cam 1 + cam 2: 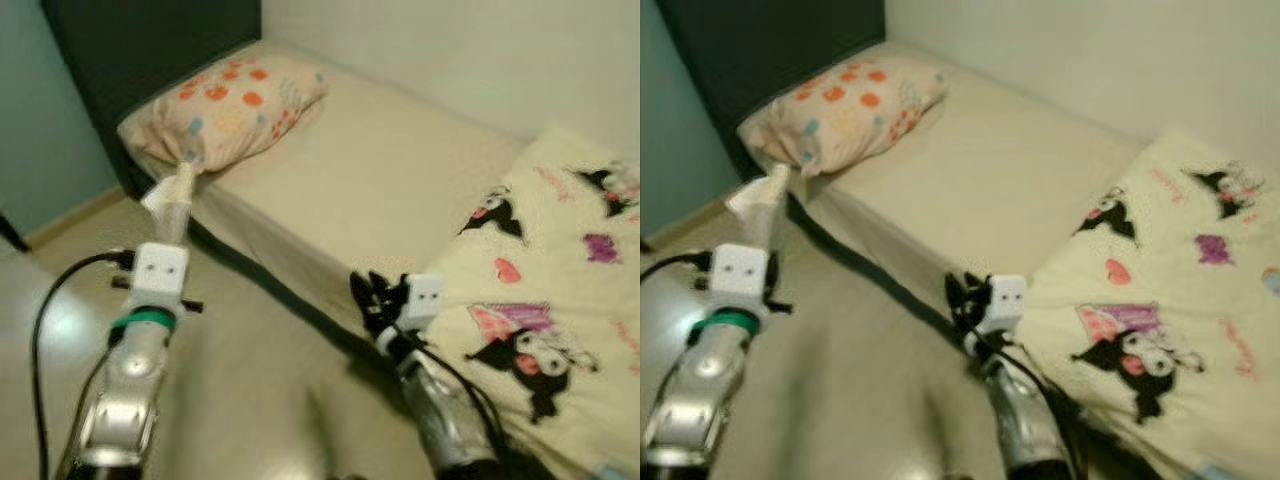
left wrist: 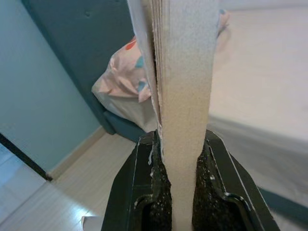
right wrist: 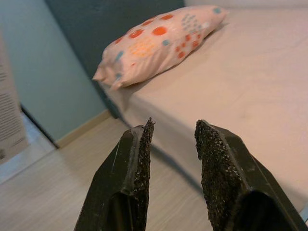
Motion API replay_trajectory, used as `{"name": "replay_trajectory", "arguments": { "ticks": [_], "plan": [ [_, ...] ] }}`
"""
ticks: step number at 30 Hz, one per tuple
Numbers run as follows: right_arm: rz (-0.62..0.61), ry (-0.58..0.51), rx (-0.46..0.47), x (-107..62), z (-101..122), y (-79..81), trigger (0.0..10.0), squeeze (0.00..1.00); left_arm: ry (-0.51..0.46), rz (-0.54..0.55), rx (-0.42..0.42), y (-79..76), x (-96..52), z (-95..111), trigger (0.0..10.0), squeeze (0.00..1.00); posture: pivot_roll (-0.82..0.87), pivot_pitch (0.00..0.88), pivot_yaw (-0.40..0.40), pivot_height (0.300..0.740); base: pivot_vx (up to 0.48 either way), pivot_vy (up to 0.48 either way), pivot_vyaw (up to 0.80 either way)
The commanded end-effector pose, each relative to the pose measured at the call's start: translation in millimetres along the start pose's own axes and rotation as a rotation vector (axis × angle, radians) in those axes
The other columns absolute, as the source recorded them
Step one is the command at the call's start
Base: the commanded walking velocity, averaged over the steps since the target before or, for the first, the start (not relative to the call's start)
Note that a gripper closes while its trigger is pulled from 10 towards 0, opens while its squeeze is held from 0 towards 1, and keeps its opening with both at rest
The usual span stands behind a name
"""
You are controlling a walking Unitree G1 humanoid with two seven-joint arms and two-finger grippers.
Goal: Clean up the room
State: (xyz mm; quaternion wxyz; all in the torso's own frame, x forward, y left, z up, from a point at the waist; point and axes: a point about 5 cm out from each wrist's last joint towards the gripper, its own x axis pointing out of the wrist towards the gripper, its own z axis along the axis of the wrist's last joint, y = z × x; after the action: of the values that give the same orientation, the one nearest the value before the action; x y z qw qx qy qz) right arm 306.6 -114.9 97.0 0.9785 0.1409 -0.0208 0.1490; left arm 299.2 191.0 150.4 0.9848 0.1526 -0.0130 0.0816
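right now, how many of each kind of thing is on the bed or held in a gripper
pillow: 1
cartoon-print blanket: 1
booklet of paper clamped in the left gripper: 1
total: 3

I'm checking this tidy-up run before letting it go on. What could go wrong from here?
The thin stack of pale paper sheets is pinched only at its bottom edge by the left gripper, so it may flop or slip out.

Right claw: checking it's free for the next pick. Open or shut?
Open: the right claw shows a clear gap between its fingers, holding nothing.
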Motion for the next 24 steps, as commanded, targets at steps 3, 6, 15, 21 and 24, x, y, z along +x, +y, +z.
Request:
{"name": "replay_trajectory", "arguments": {
  "ticks": [3, 6, 15, 21, 24],
  "plan": [
    [0.011, 0.018, 0.009, 0.1, -5.2, 6.3, 10.0, 0.00, -0.016, 0.028, 0.016, 7.4, -0.7, 1.1, 10.0, 0.00, 0.09, 0.058, -0.015, 0.740, 0.456, 0.000, 0.00],
    [0.020, 0.008, 0.012, 0.1, -4.1, 6.9, 10.0, 0.00, -0.016, 0.027, 0.017, 7.3, -0.2, 1.1, 10.0, 0.00, 0.09, 0.058, -0.014, 0.740, 0.458, 0.000, 0.40],
    [0.032, 0.001, 0.015, 0.9, -3.1, 8.3, 10.0, 0.00, -0.015, 0.028, 0.019, 7.1, 0.4, 0.6, 10.0, 0.00, 0.09, 0.055, -0.013, 0.740, 0.455, 0.000, 0.78],
    [0.024, 0.002, 0.010, 1.8, -2.7, 7.9, 10.0, 0.00, -0.016, 0.029, 0.020, 7.5, 0.7, 0.4, 10.0, 0.00, 0.09, 0.052, -0.014, 0.740, 0.456, 0.000, 0.67],
    [0.017, 0.007, 0.015, 2.4, -3.3, 7.3, 10.0, 0.00, -0.017, 0.030, 0.020, 7.7, 0.9, 0.3, 10.0, 0.00, 0.09, 0.052, -0.014, 0.740, 0.454, 0.000, 0.00]
  ]
}}
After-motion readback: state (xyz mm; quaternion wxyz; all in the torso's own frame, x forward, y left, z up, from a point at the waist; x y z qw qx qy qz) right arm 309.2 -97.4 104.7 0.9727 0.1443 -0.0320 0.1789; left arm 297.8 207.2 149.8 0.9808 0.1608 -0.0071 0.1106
